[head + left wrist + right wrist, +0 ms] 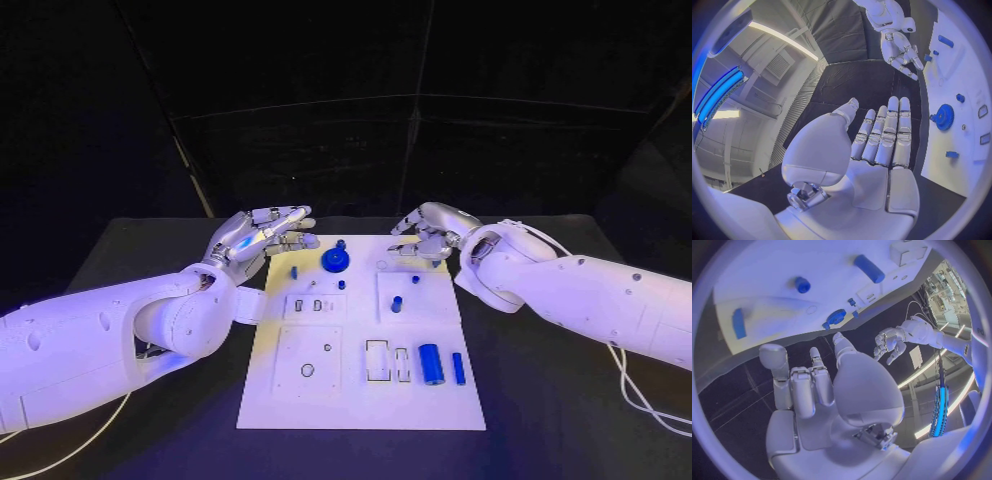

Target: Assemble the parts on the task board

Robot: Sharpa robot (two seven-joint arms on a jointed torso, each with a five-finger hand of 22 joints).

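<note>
Left white arm reaches forward; its silver many-fingered left hand (264,233) is raised, palm open, fingers extended side by side and apart from the thumb, holding nothing. Right white arm mirrors it; the silver right hand (428,228) sits opposite the left hand, fingers loosely curved and spread, nothing held. The hands are well apart.
</note>
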